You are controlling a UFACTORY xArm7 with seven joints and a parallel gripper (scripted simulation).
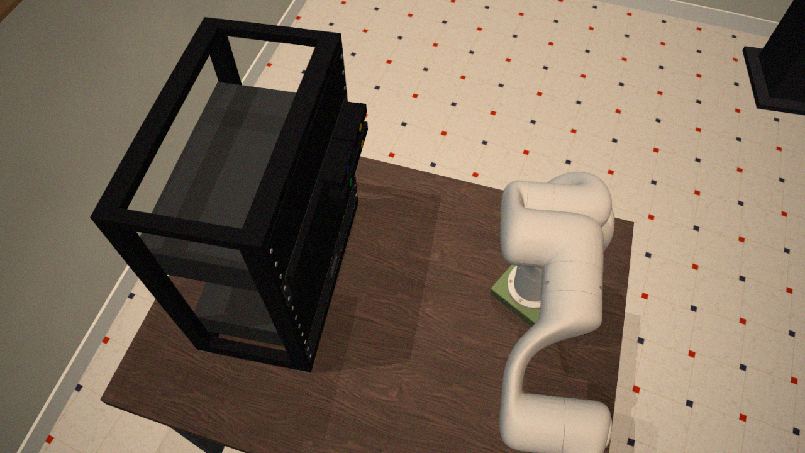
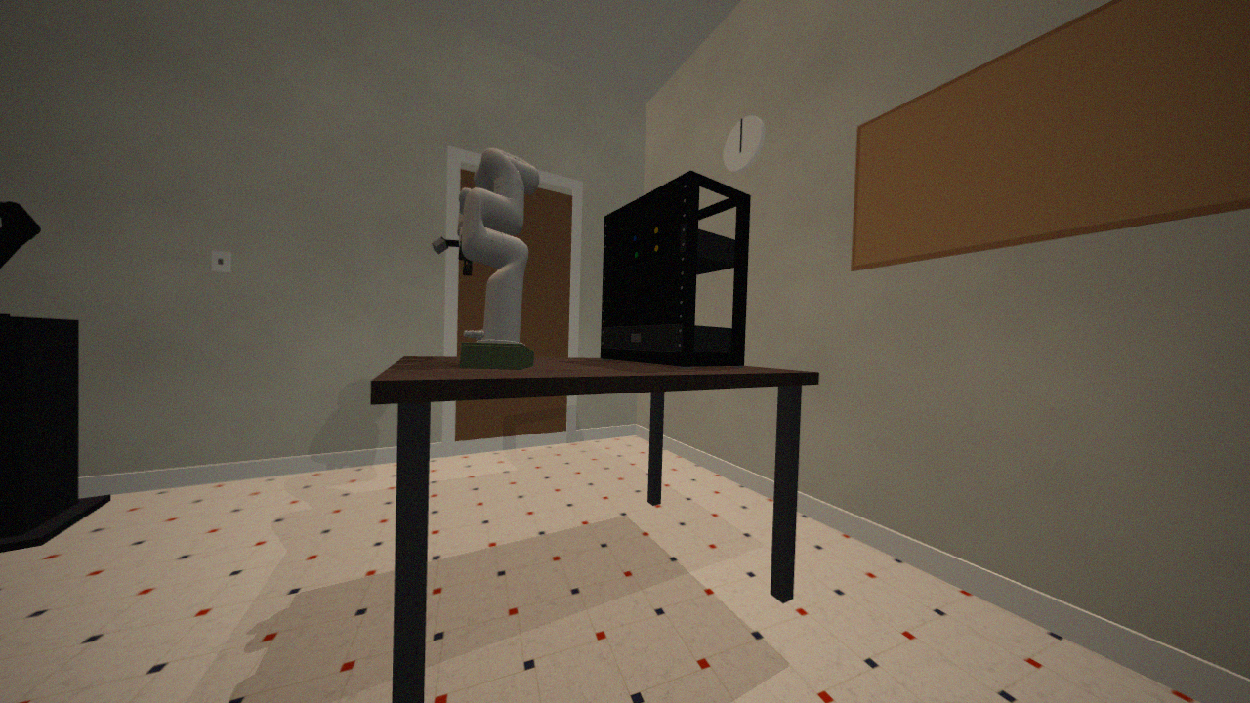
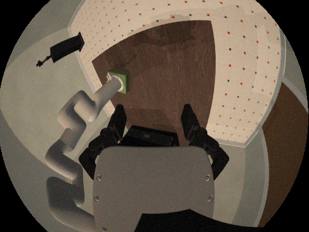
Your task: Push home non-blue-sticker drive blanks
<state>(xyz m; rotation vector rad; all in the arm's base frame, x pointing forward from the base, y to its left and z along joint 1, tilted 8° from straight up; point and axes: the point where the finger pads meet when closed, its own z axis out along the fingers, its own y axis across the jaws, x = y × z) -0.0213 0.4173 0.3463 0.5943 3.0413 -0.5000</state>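
Observation:
The black rack (image 1: 180, 225) (image 2: 688, 297) stands upright on the table. Dark blanks stand out of its front. Two carry yellow stickers, an upper yellow sticker (image 1: 360, 128) (image 2: 656, 230) and a lower yellow sticker (image 1: 362, 144) (image 2: 656, 248). Beside them are a blue sticker (image 1: 348, 168) (image 2: 634, 238) and, below it, a green sticker (image 1: 350, 182) (image 2: 636, 254). How far each blank stands out is hard to tell in the dark. My gripper (image 3: 153, 111) is open and empty, away from the rack's front; the arm hides it in the top view. The wrist view shows no stickers.
The arm's green base (image 1: 509, 298) (image 2: 496, 354) (image 3: 123, 80) is on the wooden table (image 1: 394, 338) (image 2: 576, 377) (image 3: 174, 74), across from the rack's front. A label plate (image 2: 635, 337) is low on the rack's front. A dark stand (image 2: 39, 410) is away from the table.

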